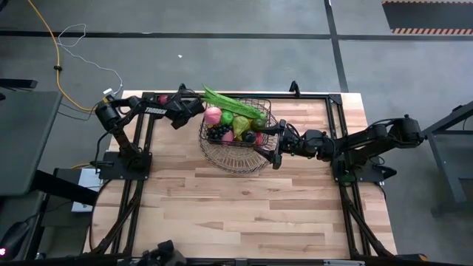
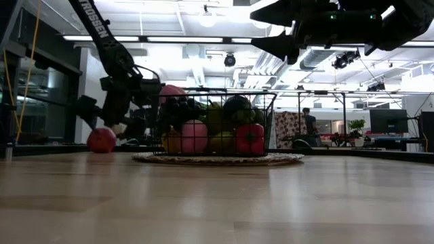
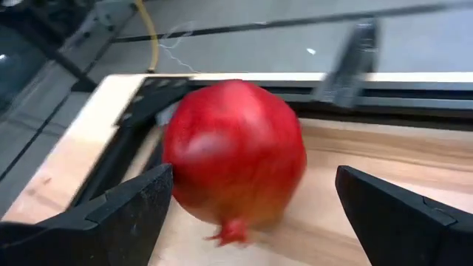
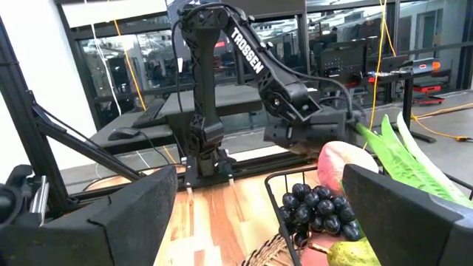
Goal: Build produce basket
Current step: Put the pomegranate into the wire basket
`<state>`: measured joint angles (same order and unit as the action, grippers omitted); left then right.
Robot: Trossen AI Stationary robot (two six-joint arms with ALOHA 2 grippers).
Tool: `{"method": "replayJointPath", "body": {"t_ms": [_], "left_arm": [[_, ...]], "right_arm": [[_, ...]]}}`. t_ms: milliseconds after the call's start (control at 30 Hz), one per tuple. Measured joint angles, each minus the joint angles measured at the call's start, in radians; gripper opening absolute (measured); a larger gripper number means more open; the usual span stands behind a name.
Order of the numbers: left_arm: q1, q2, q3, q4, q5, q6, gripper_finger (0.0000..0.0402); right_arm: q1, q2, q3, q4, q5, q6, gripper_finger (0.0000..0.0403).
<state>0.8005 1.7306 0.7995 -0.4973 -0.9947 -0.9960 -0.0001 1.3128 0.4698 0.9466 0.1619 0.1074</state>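
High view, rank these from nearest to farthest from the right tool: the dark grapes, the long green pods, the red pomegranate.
1. Long green pods, across the basket's far rim, nearest the right tool.
2. Dark grapes, in the basket.
3. Red pomegranate, outside the basket, at the table's far-left corner.

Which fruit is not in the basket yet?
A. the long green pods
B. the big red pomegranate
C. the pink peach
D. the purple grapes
B: the pomegranate sits on the table between the fingers of the open left end effector, outside the basket.
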Motion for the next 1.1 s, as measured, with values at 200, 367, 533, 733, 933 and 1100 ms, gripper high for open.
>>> {"method": "replayJointPath", "body": {"t_ms": [200, 367, 533, 733, 933, 1100], "left_arm": [[0.0, 0.0, 0.039, 0.032, 0.108, 0.155, 0.0364], [-0.001, 0.0, 0.039, 0.008, 0.15, 0.208, 0.0364], [-0.04, 0.0, 0.038, -0.021, 0.229, 0.248, 0.0364], [-0.113, -0.053, 0.038, -0.056, 0.105, 0.328, 0.0364], [-0.143, -0.163, 0.038, -0.068, -0.008, 0.505, 0.0364], [-0.155, -0.206, 0.038, -0.054, -0.009, 0.554, 0.0365]], "right_arm": [[0.0, 0.0, 0.0, 0.0, 0.0, 0.0, 0.0374], [0.0, 0.0, 0.0, 0.0, 0.0, -0.003, 0.0374], [0.0, 0.0, 0.0, 0.0, 0.0, -0.003, 0.0374], [0.0, 0.0, 0.0, 0.0, 0.0, -0.003, 0.0374], [0.0, 0.0, 0.0, 0.0, 0.001, -0.014, 0.0374], [0.0, 0.0, 0.0, 0.0, 0.001, -0.006, 0.0374]]}}
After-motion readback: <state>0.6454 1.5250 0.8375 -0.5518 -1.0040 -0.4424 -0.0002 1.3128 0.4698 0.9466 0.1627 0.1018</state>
